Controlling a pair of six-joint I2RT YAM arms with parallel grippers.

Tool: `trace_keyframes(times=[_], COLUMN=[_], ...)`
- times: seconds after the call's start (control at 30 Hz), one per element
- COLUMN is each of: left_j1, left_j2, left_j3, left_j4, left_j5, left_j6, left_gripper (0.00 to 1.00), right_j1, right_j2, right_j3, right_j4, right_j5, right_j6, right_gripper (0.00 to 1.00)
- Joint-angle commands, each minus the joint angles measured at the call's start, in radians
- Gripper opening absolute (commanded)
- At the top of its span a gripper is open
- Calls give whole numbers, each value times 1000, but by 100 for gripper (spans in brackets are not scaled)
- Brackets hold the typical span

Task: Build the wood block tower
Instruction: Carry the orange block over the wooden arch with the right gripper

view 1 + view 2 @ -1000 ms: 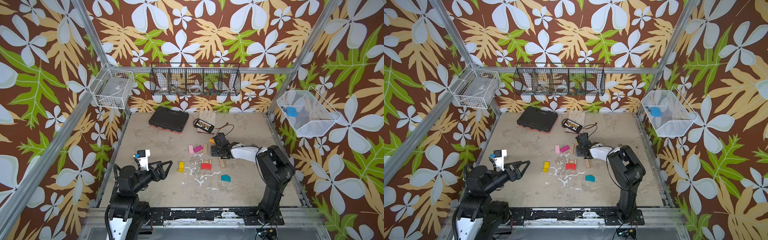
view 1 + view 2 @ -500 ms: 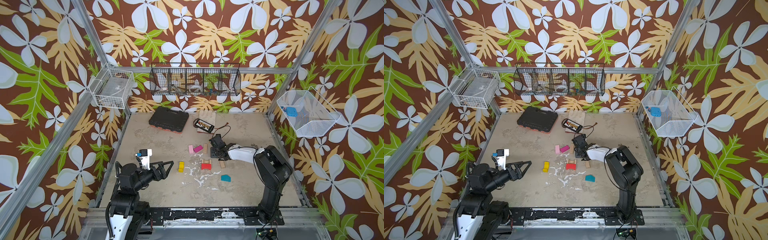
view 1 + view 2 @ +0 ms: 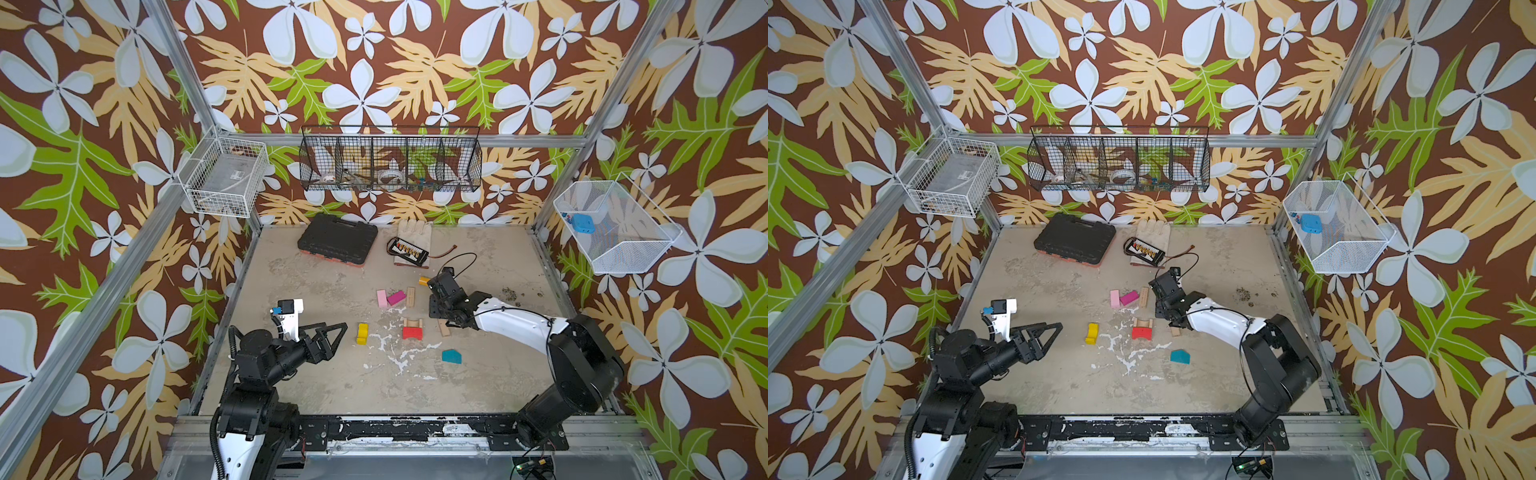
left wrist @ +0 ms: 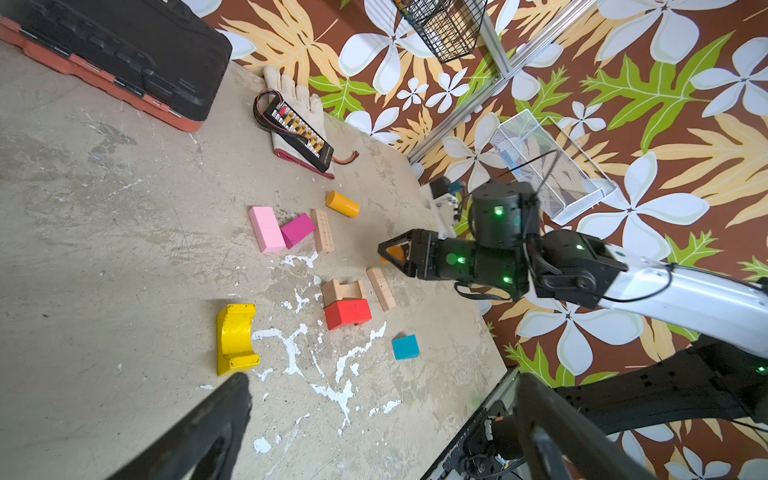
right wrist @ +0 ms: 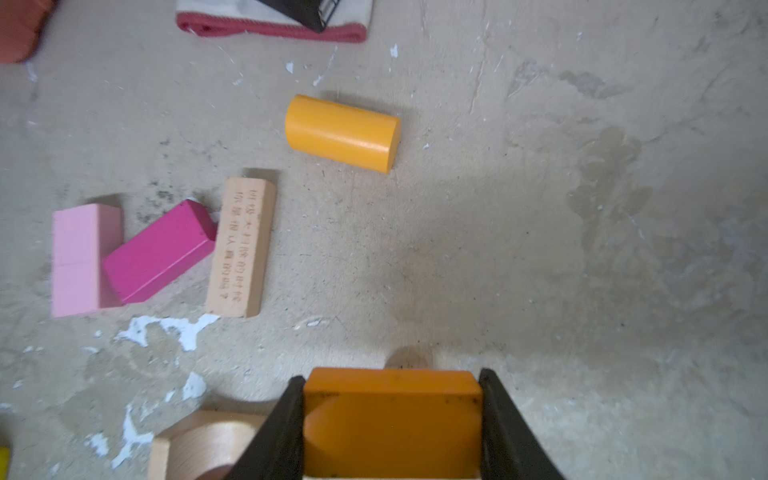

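The wood blocks lie loose on the floor and no tower is in view. In the right wrist view my right gripper [image 5: 392,376] is shut on an orange block [image 5: 392,419], just above the floor. Beyond it lie an orange cylinder [image 5: 343,133], a plain bar [image 5: 241,247], a magenta bar [image 5: 160,251] and a pink bar [image 5: 81,259]. In a top view the right gripper [image 3: 435,309] hangs beside a red block [image 3: 411,332], a plain arch [image 3: 412,322] and a second plain bar [image 3: 444,329]. A yellow arch [image 3: 362,333] and a teal pentagon [image 3: 451,355] lie apart. My left gripper [image 3: 338,338] is open and empty, left of the yellow arch.
A black tool case [image 3: 337,244] and a glove carrying a black connector board [image 3: 409,249] lie at the back of the floor. Wire baskets hang on the left [image 3: 226,176], back [image 3: 390,160] and right [image 3: 611,226] walls. White paint splatters [image 3: 390,347] mark the floor.
My right gripper's jaws have closed on the orange block, and the gripper has risen slightly. The left arm has barely moved.
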Motion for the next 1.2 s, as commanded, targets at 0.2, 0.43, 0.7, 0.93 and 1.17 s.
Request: trace_keyframes(times=[0.2,0.43,0.7,0.93,1.17], left_j1=[-1,-1,-4,-4,-4], left_j2=[-29,-62,-84,-81,-72], left_j3=[2,2,2,0,-1], left_j4=[20,19,20,19,18], left_j5=[-1,-6,1,4,5], left_j6=[1,-1,-1,-3,-3], left_gripper=[100,100,100,100,100], right_j1=[196,264,291,292,291], right_j2=[-93,16,192,257,269], right_j3=[10,136,241,255,256], right_j4=[-106,-221,-233,-234,-242], right_j5=[153,114,102,130,172], right_j6=[189,319,292,287,281], right_gripper=[42,13,24,28,34])
